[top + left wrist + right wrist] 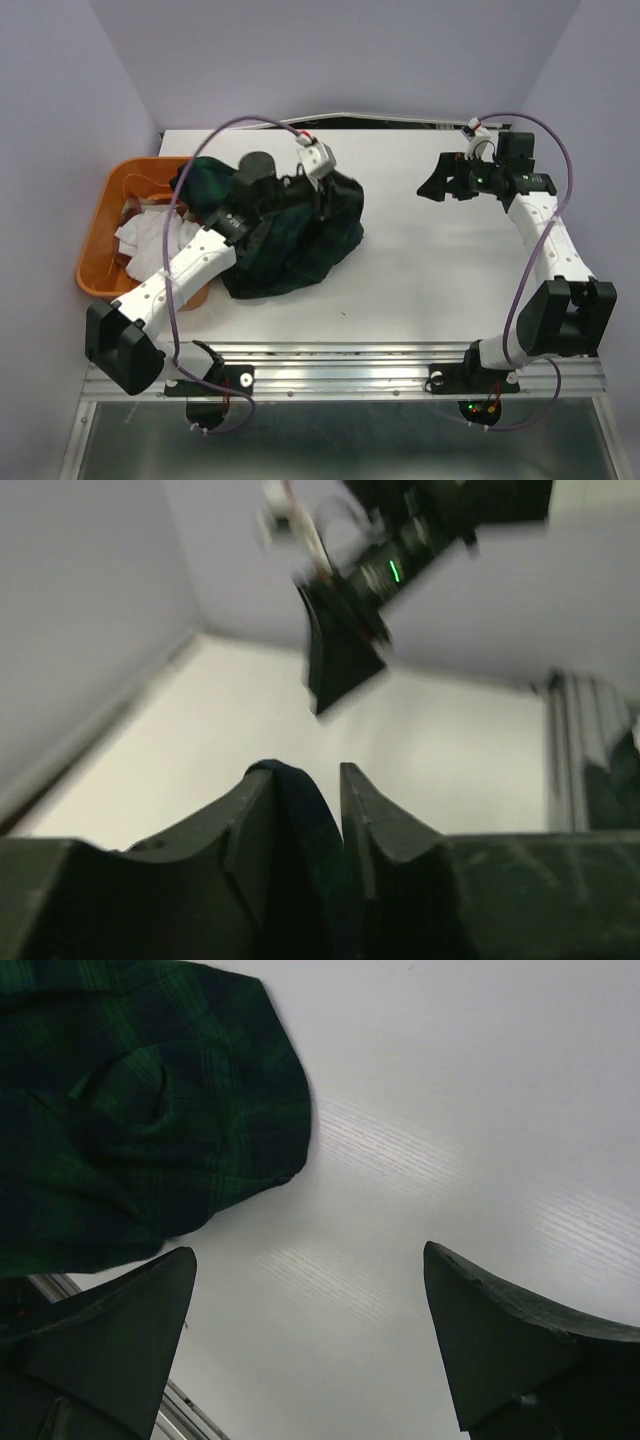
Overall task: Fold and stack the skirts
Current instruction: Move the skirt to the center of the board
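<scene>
The skirts sit on the left half of your view. Farthest left, the orange basket (98, 225) stands at the edge of the surface (430, 260). In it you have the white skirt (145, 235), bunched up, with a scrap of red-and-tan plaid (131, 212) showing just beside it. How those two lie under the arm you cannot tell.

Next to the right, the green plaid skirt (300, 235) lies crumpled in a loose heap on the surface. Its left end is up against the basket's right rim, and your left arm reaches across the top of it. On the left wrist camera, your left gripper (305, 772) has a fold of that dark cloth standing up between its fingers (365, 810). The fold doesn't fill the narrow gap, and the gripper is opening, letting go of the skirt. The view is blurred.

Farther right the surface is bare white. Your right gripper (432, 182) hangs above it, well apart from the heap, with its fingers spread wide and nothing between them. Its wrist camera shows the skirt's rounded edge at upper left, apart from both fingers.
</scene>
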